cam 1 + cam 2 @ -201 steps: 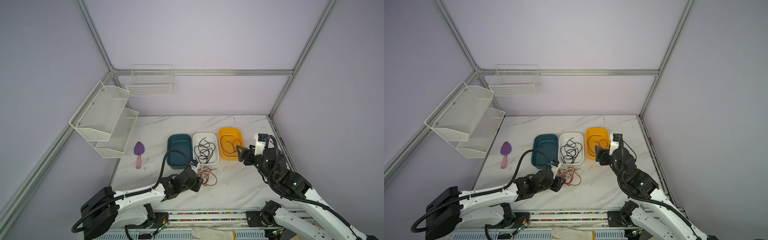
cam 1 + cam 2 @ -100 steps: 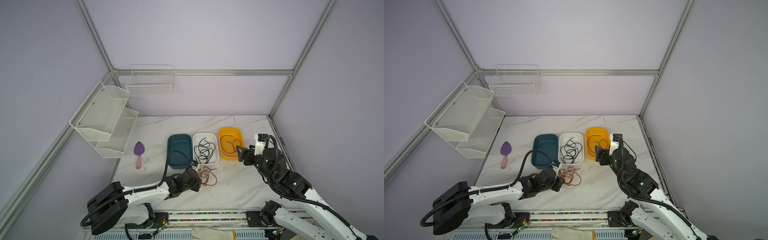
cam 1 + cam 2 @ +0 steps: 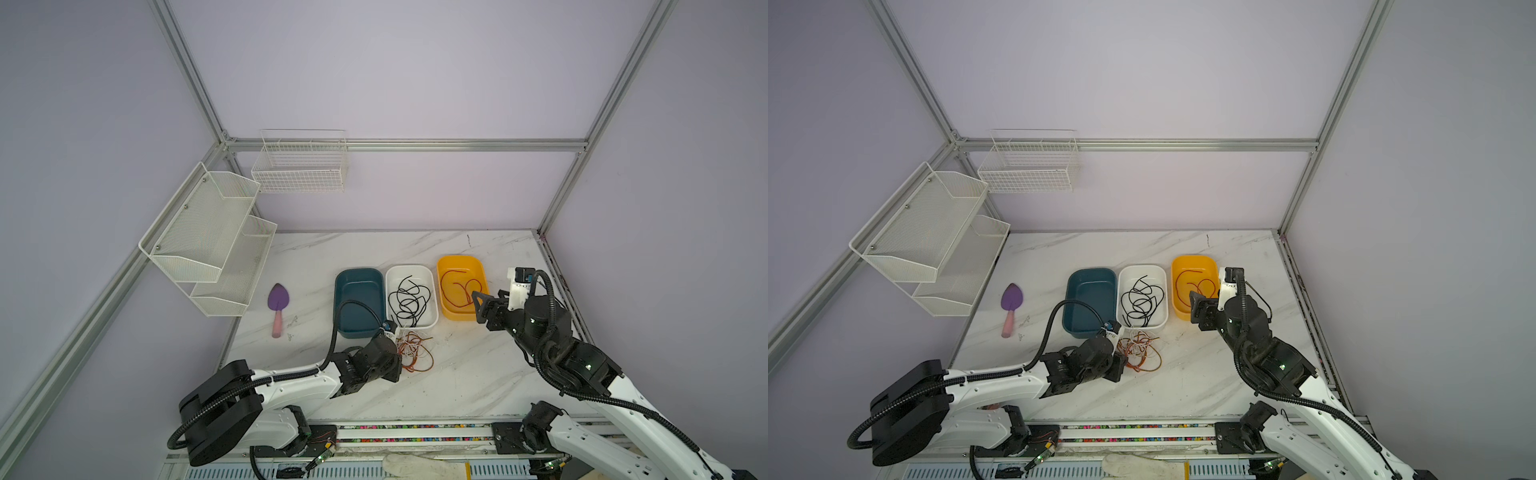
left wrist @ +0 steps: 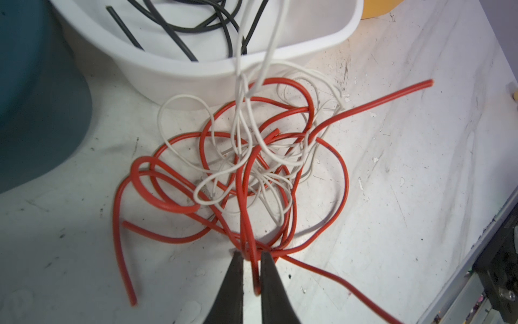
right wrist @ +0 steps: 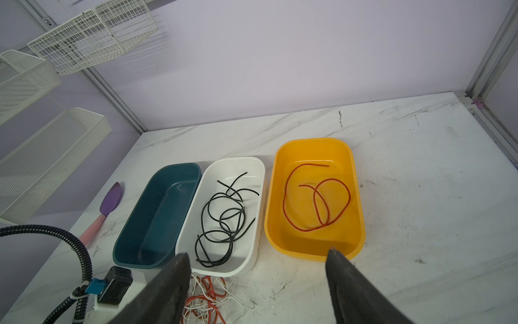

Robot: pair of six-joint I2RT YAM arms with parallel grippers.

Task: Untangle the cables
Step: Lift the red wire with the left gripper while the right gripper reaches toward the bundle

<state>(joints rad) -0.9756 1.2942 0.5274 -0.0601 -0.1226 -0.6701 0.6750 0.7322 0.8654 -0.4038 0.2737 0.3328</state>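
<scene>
A tangle of red and white cables [image 3: 413, 351] [image 3: 1140, 349] [image 4: 252, 157] lies on the marble table just in front of the white tray [image 3: 411, 268]. My left gripper [image 4: 250, 255] [image 3: 397, 365] is at the tangle's near edge, shut on a red cable strand that runs between its dark fingers [image 4: 232, 283]. Loose black cables [image 3: 409, 301] [image 5: 224, 221] lie in the white tray. One red cable [image 3: 459, 289] [image 5: 316, 199] lies in the yellow tray [image 3: 459, 258]. My right gripper [image 5: 258, 252] [image 3: 478, 307] hangs open above the table by the yellow tray's near end, holding nothing.
An empty teal tray [image 3: 359, 291] stands left of the white one. A purple trowel with a pink handle [image 3: 277, 303] lies further left. White mesh shelves [image 3: 208, 241] and a wire basket [image 3: 301, 166] hang on the walls. The left arm's black hose [image 3: 353, 305] arches over the teal tray.
The left gripper's jaws have closed onto the red strand at the tangle's near edge, and the left arm has shifted slightly. The right arm has not moved.
</scene>
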